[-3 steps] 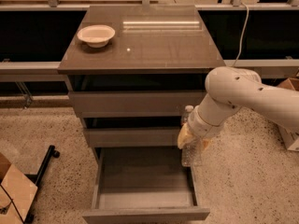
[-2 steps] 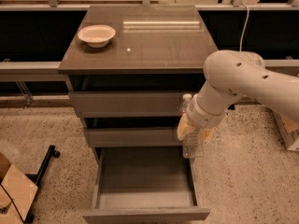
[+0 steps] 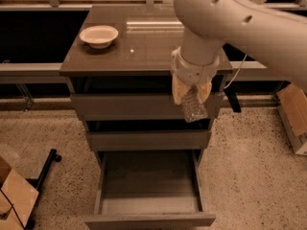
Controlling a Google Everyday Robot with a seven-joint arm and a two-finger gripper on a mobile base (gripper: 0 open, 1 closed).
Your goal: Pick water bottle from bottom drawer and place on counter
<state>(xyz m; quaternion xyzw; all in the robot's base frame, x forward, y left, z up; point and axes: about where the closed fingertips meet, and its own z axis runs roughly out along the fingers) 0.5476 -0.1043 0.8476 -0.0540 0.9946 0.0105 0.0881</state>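
My gripper hangs from the big white arm in front of the cabinet's right side, just below the counter's front edge. It is shut on the water bottle, a clear crinkled plastic bottle that hangs down in front of the top drawer. Its cap and label are hidden by the gripper. The bottom drawer is pulled out and nothing shows inside it. The counter is the glossy grey-brown top slab.
A white bowl sits at the counter's left rear. The two upper drawers are closed. Cardboard boxes stand on the floor at lower left and at right. A black stand foot lies left of the cabinet.
The arm has risen with the bottle, from beside the middle drawer up to top-drawer height near the counter's front right edge.
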